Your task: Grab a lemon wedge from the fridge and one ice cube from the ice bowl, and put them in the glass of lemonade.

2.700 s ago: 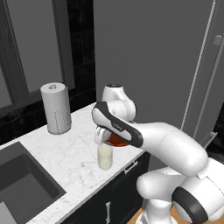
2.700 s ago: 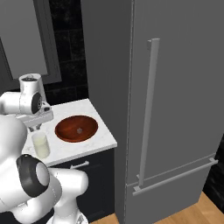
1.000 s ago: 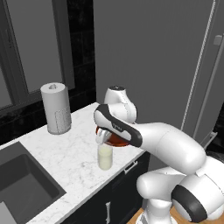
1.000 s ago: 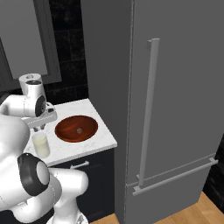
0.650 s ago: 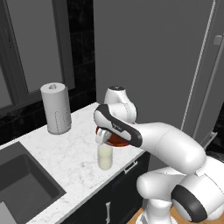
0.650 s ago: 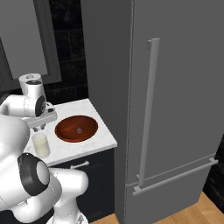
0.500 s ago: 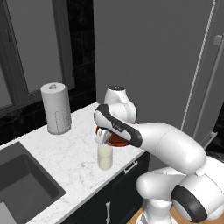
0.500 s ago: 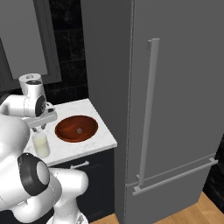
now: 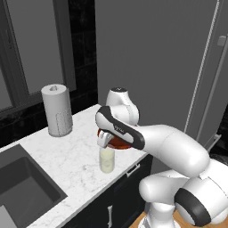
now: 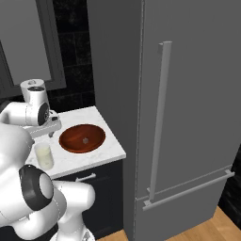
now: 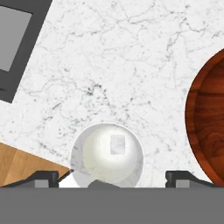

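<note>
My gripper (image 11: 113, 177) hangs open straight above the glass of lemonade (image 11: 107, 158), with one dark fingertip on either side of its rim. A small pale ice cube (image 11: 117, 144) lies in the creamy liquid. From the left base view the gripper (image 9: 104, 141) is just over the glass (image 9: 107, 160). The reddish-brown ice bowl (image 10: 82, 138) stands right of the glass (image 10: 44, 156), and one tiny cube (image 10: 85, 140) rests in it. The grey fridge (image 10: 188, 94) has its doors shut. The lemon wedge is out of view.
A white paper roll on a grey holder (image 9: 57, 116) stands at the back of the marble counter (image 9: 67, 151). A dark sink (image 9: 22, 193) lies to the left. The fridge's long bar handle (image 10: 158, 117) runs down its door, close to the counter's right end.
The fingers have spread apart over the glass, and an ice cube now lies in the lemonade. The arm has stayed where it was.
</note>
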Controlling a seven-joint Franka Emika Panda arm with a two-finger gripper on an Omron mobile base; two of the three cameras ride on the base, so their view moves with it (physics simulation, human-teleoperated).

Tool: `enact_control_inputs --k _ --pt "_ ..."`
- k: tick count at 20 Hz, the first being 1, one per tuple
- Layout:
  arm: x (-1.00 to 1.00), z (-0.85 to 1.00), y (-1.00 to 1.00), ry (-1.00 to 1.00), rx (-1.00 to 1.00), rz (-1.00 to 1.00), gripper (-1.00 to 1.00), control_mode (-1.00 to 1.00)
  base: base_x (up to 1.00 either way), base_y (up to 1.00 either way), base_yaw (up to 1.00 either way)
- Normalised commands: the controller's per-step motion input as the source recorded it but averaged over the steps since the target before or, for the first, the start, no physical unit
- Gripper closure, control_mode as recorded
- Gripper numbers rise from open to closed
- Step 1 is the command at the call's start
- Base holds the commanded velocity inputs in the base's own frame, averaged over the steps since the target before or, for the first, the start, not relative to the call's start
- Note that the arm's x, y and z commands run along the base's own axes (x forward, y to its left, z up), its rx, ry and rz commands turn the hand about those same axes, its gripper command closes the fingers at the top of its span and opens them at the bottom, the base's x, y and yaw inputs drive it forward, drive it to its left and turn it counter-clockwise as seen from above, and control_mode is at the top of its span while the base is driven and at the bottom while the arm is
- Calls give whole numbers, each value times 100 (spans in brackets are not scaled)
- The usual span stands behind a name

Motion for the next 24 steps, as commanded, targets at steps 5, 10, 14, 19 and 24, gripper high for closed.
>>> enact_control_inputs --k 5,10,14,19,24 --pt "-4 5 0 -3 0 0 -100 -100 0 0 0" --pt "-10 22 0 -12 0 0 -100 -100 0 0 0" --pt "0 19 -1 -6 2 0 -100 -100 0 0 0" --pt "0 22 -12 -5 4 0 -100 -100 0 0 0" --pt "-49 26 -38 -10 15 -2 -100 -100 0 0 0"
